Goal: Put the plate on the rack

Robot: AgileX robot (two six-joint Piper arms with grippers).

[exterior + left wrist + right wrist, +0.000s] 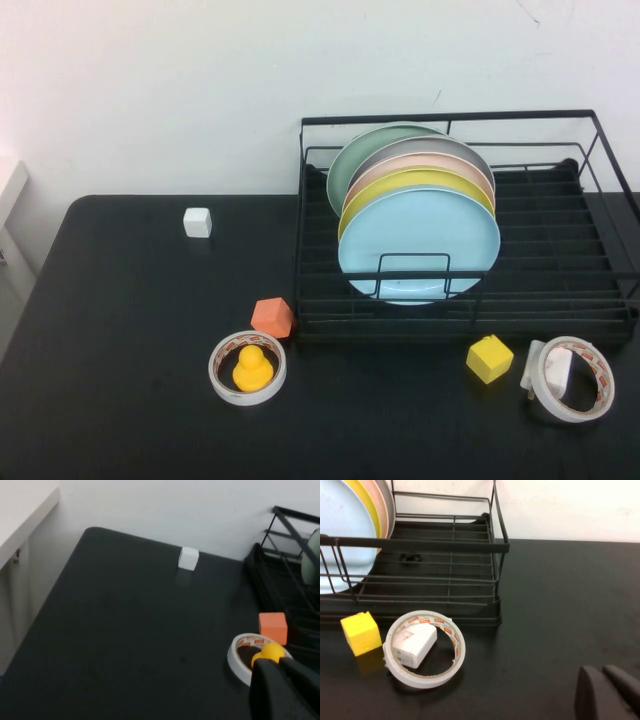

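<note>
A: Plate (pixel 425 235) stands upright in the rack (pixel 560 262), front of a row of five; behind it yellow plate (pixel 420 179), pink, grey, green plate (pixel 350 165). Each rear plate shows only a rim; the front rail crosses the blue one's lower part.

B: Grippers?

A: Neither appears in the high view. Left gripper (pixel 285 690) is a dark mass in a corner of its wrist view, above the table near the duck's tape roll (pixel 240 652); cannot tell how its fingers are set. Right gripper (pixel 609 694) is cut off by the frame, over bare table well apart from the rack, its two tips pressed together, nothing between them.

B: Writing?

A: Red print inside both tape rolls, unreadable. Duck (pixel 252 369) sits inside one roll; a white block (pixel 413 645) lies in the other roll (pixel 425 655).

B: Loose items?

A: Orange block (pixel 272 317) touching the rack's corner, yellow cube (pixel 489 358) well to the right of it, white cube (pixel 197 222) well apart.
</note>
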